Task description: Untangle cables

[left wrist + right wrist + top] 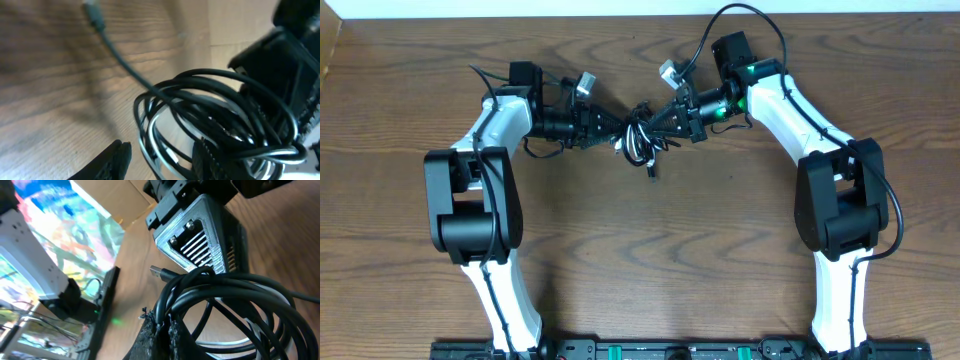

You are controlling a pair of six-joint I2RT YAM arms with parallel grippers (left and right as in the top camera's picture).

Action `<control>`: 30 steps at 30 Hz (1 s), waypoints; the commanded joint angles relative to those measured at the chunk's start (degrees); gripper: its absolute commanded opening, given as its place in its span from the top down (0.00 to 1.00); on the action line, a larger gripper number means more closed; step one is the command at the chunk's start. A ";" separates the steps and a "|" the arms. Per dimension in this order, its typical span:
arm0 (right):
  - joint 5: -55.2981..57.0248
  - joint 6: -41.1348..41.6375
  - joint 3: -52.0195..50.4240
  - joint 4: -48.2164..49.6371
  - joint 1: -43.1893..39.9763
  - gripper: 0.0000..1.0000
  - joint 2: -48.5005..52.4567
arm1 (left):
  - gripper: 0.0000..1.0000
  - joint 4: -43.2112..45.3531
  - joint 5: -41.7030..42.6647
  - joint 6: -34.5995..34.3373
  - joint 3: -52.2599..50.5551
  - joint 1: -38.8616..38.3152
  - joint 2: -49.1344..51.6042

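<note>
The cables (640,138) form a tangled bundle of black loops with one white strand, lifted between both arms at the table's back centre. My left gripper (610,130) reaches in from the left. In the left wrist view its jaws (162,150) stand apart, with loops of the bundle (215,115) running between them; the left finger (115,160) is clear of the strands. My right gripper (658,118) comes in from the right and is shut (162,327) on a few black strands of the bundle (225,290). One plug (92,12) trails out over the wood, and another plug (160,272) sticks out near the left gripper's housing (200,230).
A loose cable end (650,175) hangs just below the bundle. The wooden table (720,250) stretches out to the front and to both sides. Its back edge meets a white wall (620,8). The arm bases stand at the front edge (650,350).
</note>
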 commanded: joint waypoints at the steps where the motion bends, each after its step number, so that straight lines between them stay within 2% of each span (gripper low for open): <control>1: -6.99 1.97 -0.13 0.15 0.11 0.99 -2.58 | 0.53 1.33 4.66 6.86 -0.20 0.09 -0.11; 8: -8.87 1.88 -0.15 -0.55 0.66 0.99 -2.58 | 0.53 2.89 6.75 -0.76 -0.20 0.11 -0.11; 12: -8.59 1.05 -0.15 -0.68 1.44 0.99 -2.58 | 0.52 5.40 6.73 -9.09 -0.20 0.20 -0.11; 14: -8.57 1.05 -0.15 -0.63 1.99 0.99 -2.58 | 0.53 6.03 6.38 -9.99 -0.20 -0.02 -0.11; 16: -8.59 1.07 -0.15 -0.55 2.51 0.99 -2.58 | 0.53 6.08 1.55 -10.84 -0.20 -0.09 -0.11; 17: -8.66 1.09 -0.15 -0.57 2.73 0.99 -2.58 | 0.53 6.05 -6.10 -14.58 -0.20 -0.04 -0.11; 19: -8.66 1.20 -0.15 -0.74 2.80 0.99 -2.58 | 0.53 6.08 -13.14 -19.02 -0.20 0.28 -0.11; 21: -8.66 2.05 -0.15 -0.76 2.91 0.99 -2.58 | 0.52 6.08 -16.24 -21.64 -0.20 0.48 -0.11; 22: -8.61 2.19 -0.15 -1.25 3.19 0.99 -2.58 | 0.47 6.08 -16.06 -22.56 -0.20 0.57 -0.11; 23: -8.02 2.14 -0.15 -1.57 3.65 0.99 -2.58 | 0.28 6.05 -15.54 -24.52 -0.20 0.48 -0.11; 26: -3.61 2.16 -0.15 -1.64 4.50 0.99 -2.58 | 0.25 5.84 -15.26 -26.21 -0.20 0.17 -0.11; 30: 2.29 2.10 -0.15 -2.25 5.75 0.99 -2.58 | 0.20 5.97 -9.68 -26.16 -0.20 0.02 -0.11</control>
